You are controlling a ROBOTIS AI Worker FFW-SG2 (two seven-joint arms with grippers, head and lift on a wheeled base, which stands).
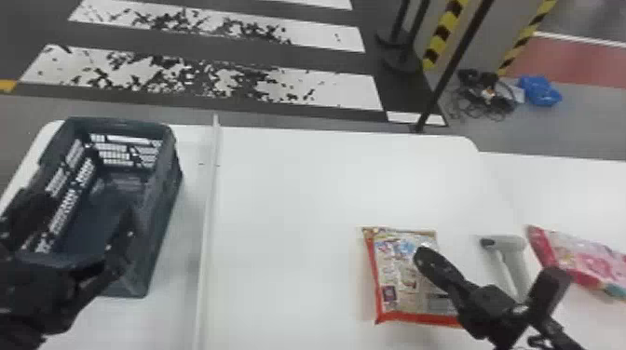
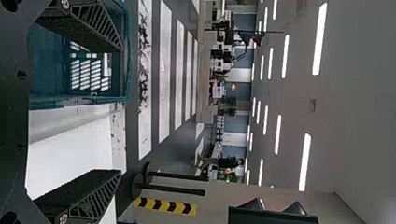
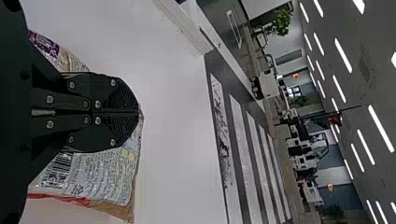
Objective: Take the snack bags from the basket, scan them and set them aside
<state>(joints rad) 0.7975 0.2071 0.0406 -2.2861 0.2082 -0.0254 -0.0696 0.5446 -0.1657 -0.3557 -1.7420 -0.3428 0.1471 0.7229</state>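
Observation:
My left gripper [image 1: 77, 228] is over the near part of the dark basket [image 1: 163, 223] at the table's left; the basket's bare floor shows between its walls. In the left wrist view my left gripper [image 2: 119, 109] stands open, one finger across the basket [image 2: 46, 100]. My right gripper [image 1: 423, 257] is above a red-edged snack bag [image 1: 386, 274] lying on the table. In the right wrist view my right gripper [image 3: 137, 112] is shut, its fingers meeting in front of the bag [image 3: 100, 177]; no part of the bag can be made out between them. Right of it lies a grey-white scanner [image 1: 514, 265].
A pink snack bag [image 1: 591, 263] lies beyond the scanner at the right. A thin raised white strip [image 1: 208, 223] runs front to back beside the basket. Behind the white table [image 1: 298, 186] stands a dark post [image 1: 447, 74].

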